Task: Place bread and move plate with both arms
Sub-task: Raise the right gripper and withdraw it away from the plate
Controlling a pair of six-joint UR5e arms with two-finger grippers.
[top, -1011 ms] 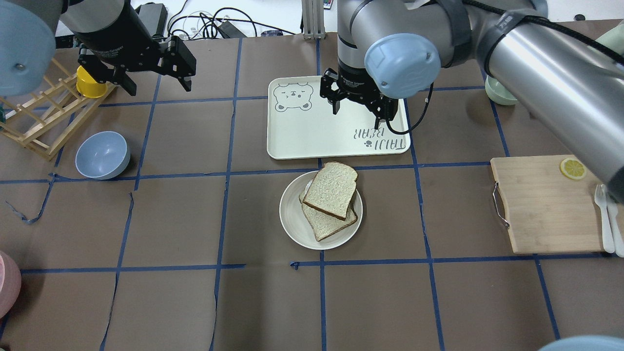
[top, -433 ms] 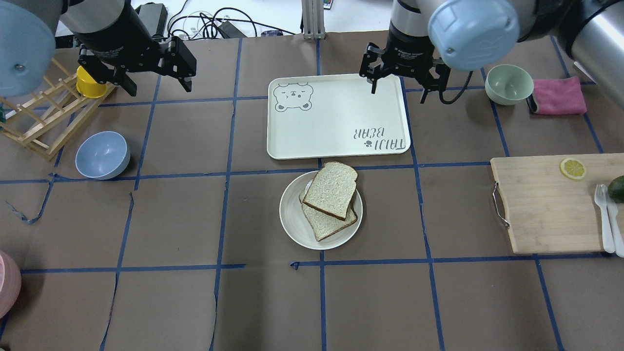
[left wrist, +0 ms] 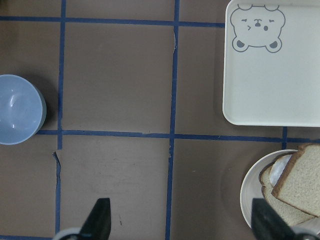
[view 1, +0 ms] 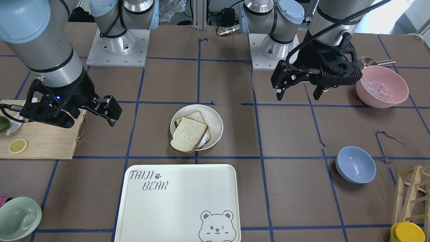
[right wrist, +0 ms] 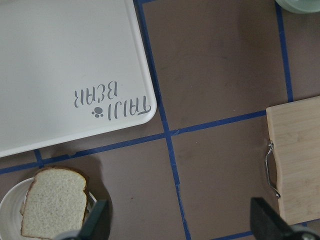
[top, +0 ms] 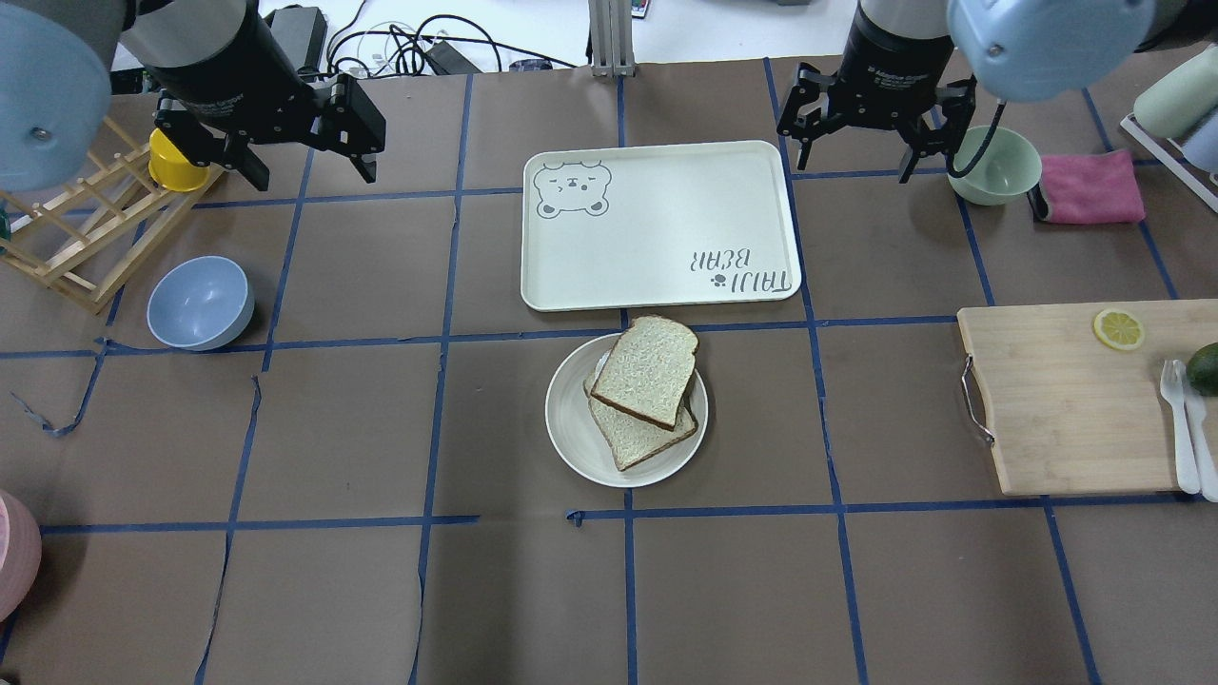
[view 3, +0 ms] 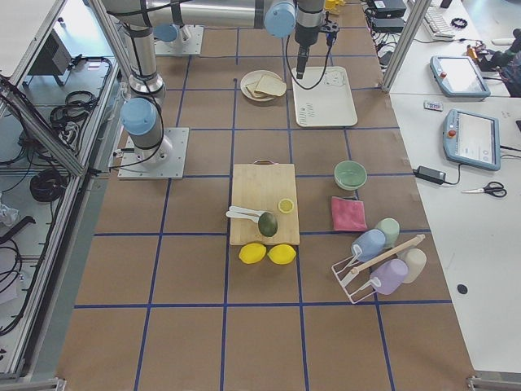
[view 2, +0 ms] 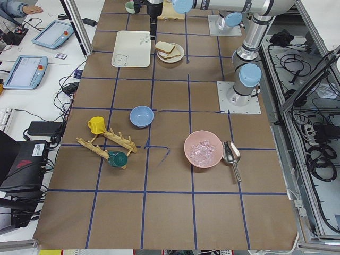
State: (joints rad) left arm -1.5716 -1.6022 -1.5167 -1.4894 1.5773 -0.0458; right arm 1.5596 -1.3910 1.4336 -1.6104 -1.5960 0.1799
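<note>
Nearest in the overhead frame, just below centre: the round cream-white shallow plate sits on the desk. The big speckled, brown-crusted bread slice lies on a smaller slice, its rounded end poking past the rim toward the white rectangular bear-print tray just beyond. At top left and upper right, the left end effector and right end effector hang spread open and empty, well apart from the plate.

Likely trouble: an uneven lift by the two arms tilts the plate and that overhanging slice slides off. The desk's brown paper has blue tape lines and ragged seams that could snag a dragged plate. Cables lie past the far edge.
</note>
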